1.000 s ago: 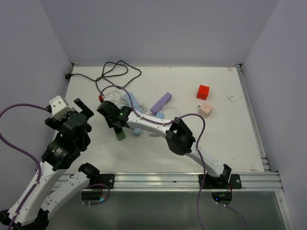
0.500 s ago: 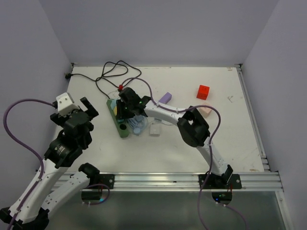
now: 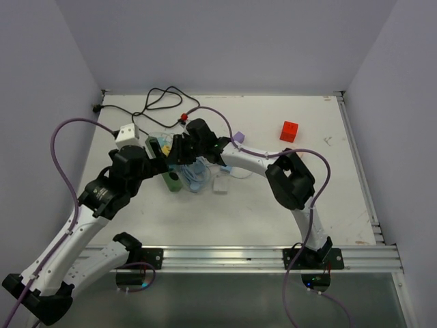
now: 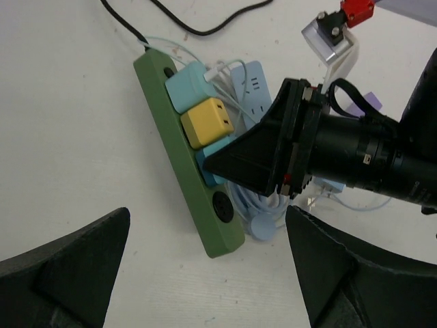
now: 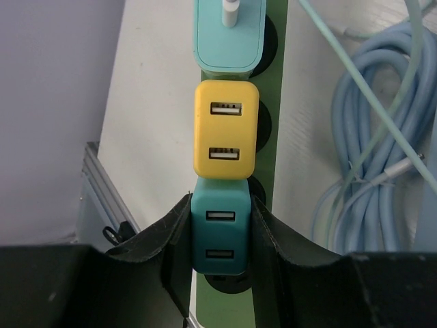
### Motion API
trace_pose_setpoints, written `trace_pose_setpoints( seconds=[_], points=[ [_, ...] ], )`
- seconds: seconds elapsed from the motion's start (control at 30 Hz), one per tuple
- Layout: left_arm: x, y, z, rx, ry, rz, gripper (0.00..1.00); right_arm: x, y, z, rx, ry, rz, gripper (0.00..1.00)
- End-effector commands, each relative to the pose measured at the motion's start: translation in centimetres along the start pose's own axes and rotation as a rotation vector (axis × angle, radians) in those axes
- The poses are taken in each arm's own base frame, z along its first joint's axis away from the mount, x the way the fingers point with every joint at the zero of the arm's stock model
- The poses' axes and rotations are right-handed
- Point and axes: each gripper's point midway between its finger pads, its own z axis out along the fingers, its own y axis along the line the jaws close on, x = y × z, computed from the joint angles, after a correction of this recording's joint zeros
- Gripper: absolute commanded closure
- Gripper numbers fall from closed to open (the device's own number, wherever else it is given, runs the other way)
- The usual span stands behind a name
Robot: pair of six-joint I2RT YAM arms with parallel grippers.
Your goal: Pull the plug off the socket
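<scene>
Teal plastic USB plug (image 5: pixel 220 236), one of three on the green plastic power strip (image 4: pixel 162 116), is pinched by the right hand (image 5: pixel 220 210); the left hand (image 4: pixel 208 217) gapes wide; the white desk (image 5: pixel 153 102) edge lies at nine o'clock.

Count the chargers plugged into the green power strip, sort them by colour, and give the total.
pale teal charger: 1
yellow charger: 1
dark teal charger: 1
Total: 3, all in a row on the green power strip
</scene>
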Motion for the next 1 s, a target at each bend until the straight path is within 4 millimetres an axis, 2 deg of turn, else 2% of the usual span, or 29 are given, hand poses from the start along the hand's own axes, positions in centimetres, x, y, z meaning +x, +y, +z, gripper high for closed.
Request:
trace_pose_setpoints(
  seconds=[0.0,0.2,0.3,0.47,0.5,0.67,0.8,0.97],
  points=[
    [2.6,-0.5,-0.4,0.035,0.113,-0.041,0.00,-5.8,7.8,-4.1,-0.255,-0.175,-0.069,0.92],
    [6.6,-0.6,0.3,0.074,0.201,-0.075,0.01,-5.8,7.4,-4.0,-0.270,-0.188,-0.033,0.94],
    [9.3,-0.1,1.3,0.055,0.260,-0.071,0.02,-5.8,7.8,-4.5,-0.296,-0.191,-0.031,0.94],
    [10.4,-0.4,2.6,0.048,0.272,-0.077,0.03,-5.9,8.8,-6.0,-0.331,-0.211,-0.015,0.95],
    [10.9,-0.4,3.1,0.038,0.286,-0.072,0.03,-5.4,8.4,-6.0,-0.329,-0.205,-0.007,0.95],
    [11.7,-1.4,4.6,0.053,0.286,-0.103,0.05,-4.9,8.9,-6.8,-0.384,-0.223,0.018,0.96],
    [13.0,-2.1,5.6,0.074,0.316,-0.115,0.06,-3.8,8.7,-6.9,-0.415,-0.210,0.060,0.96],
    [12.6,-2.7,6.3,0.088,0.297,-0.136,0.15,-3.8,9.4,-7.6,-0.474,-0.252,0.077,0.96]
  ],
)
